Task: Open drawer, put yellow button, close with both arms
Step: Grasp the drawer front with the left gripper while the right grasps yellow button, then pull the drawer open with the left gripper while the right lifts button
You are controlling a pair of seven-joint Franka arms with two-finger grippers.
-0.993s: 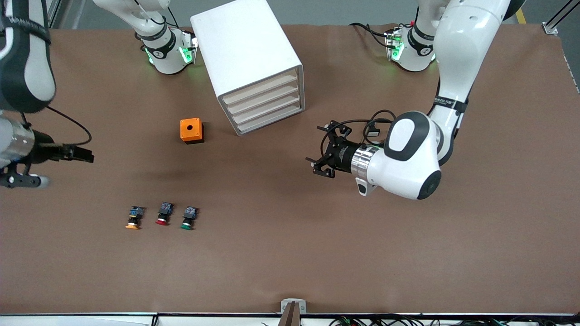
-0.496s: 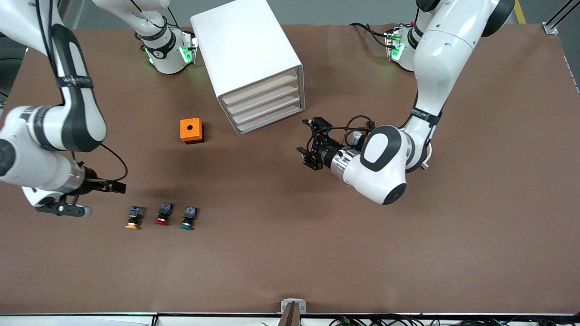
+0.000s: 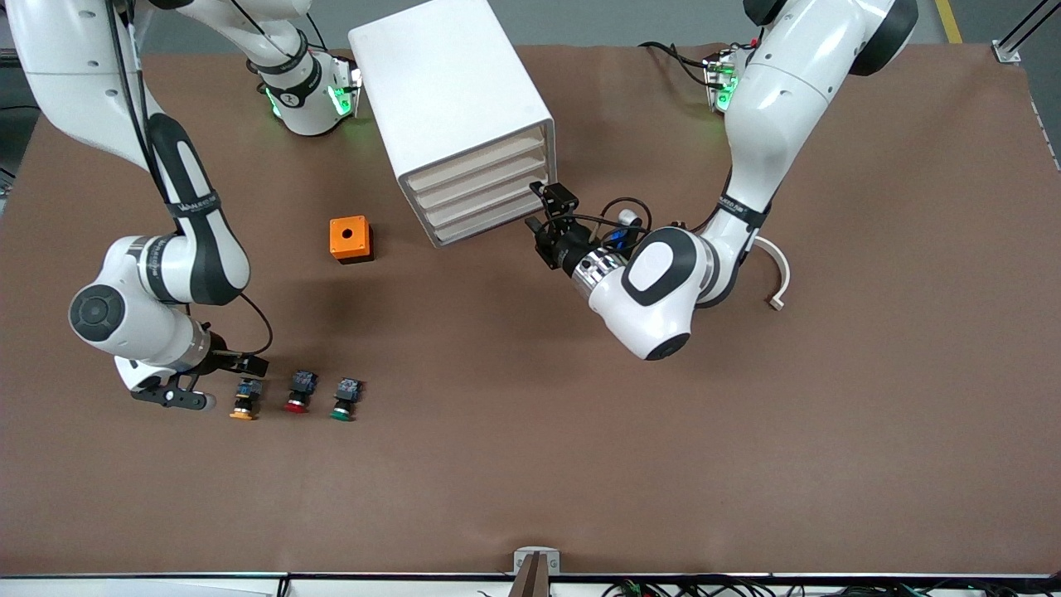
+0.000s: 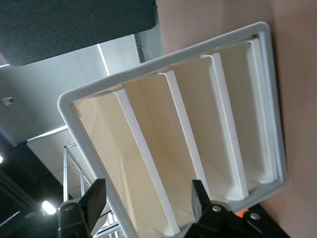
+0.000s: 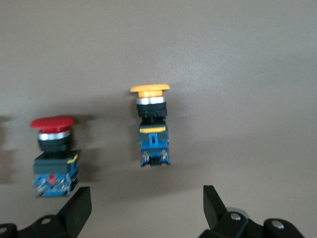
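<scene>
The yellow button (image 3: 243, 400) (image 5: 151, 130) lies on its side on the brown table, at the end of a row of three switches toward the right arm's end. My right gripper (image 3: 225, 382) (image 5: 146, 208) hovers low just beside it, open and holding nothing. The white drawer cabinet (image 3: 452, 99) (image 4: 163, 144) stands at the back, its four drawers pushed in. My left gripper (image 3: 545, 211) (image 4: 147, 196) is open, close in front of the drawers at the corner toward the left arm's end. It grips nothing.
A red-capped switch (image 3: 298, 392) (image 5: 52, 148) and a green-capped switch (image 3: 344, 400) lie beside the yellow one. An orange box (image 3: 351, 239) with a round hole sits next to the cabinet. A white curved piece (image 3: 777, 278) lies by the left arm.
The right arm has swung in from the table's edge and brought its gripper down beside the yellow button. The left gripper has moved up to the cabinet's front.
</scene>
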